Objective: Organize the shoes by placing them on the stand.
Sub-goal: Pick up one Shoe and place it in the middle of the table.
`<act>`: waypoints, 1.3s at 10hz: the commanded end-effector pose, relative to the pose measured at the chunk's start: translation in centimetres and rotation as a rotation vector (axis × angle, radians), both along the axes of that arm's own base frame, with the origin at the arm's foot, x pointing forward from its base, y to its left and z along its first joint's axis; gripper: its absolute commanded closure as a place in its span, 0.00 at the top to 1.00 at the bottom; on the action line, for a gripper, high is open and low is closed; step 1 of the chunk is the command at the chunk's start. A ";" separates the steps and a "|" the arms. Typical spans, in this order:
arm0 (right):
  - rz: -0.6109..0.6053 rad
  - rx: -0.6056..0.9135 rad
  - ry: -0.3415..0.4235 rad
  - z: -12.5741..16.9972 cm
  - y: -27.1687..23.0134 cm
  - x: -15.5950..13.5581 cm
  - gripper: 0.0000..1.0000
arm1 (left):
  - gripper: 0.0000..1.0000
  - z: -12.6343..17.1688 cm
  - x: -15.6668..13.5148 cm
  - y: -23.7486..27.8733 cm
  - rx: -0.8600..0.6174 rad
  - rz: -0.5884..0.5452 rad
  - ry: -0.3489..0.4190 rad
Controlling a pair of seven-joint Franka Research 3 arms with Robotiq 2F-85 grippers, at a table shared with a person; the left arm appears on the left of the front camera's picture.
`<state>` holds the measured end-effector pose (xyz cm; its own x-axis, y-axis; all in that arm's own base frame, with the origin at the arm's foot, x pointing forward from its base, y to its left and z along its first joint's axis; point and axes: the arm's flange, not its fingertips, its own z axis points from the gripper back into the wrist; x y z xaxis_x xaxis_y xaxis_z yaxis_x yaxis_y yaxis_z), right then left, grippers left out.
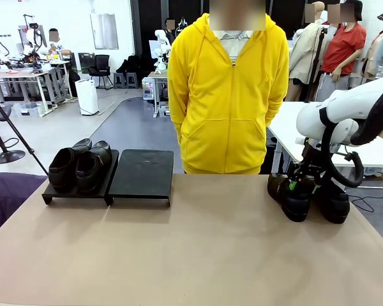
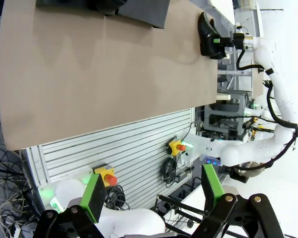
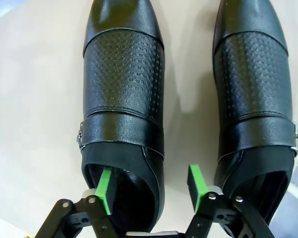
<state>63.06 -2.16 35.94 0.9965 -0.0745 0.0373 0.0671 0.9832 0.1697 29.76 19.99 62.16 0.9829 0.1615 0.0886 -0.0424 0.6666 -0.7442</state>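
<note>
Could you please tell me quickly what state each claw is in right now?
Left claw: open, holding nothing.
Right claw: open, straddling the side wall of a shoe, not yet gripping it.

Bright workshop, grey floor point(image 1: 64, 124), white wall point(image 1: 70, 25), black office chair point(image 1: 102, 65), cluttered workbench point(image 1: 19, 75) at far left

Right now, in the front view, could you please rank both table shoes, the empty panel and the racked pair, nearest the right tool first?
1. Left table shoe, under the right tool.
2. Right table shoe, beside it.
3. Empty panel, mid-left.
4. Racked pair, far left.
</note>
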 end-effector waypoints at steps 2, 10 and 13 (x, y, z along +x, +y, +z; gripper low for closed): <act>0.026 0.029 0.016 0.4 0.0 0.4 0.00 | 1.00 0.0 -0.4 -0.1 0.010 -0.002 0.009; 0.033 0.100 0.005 4.0 1.6 -1.6 0.00 | 1.00 0.0 -0.4 -0.1 0.010 -0.002 0.009; 0.046 0.223 -0.031 11.8 4.3 -8.5 0.00 | 1.00 0.0 -0.4 -0.1 0.010 -0.002 0.009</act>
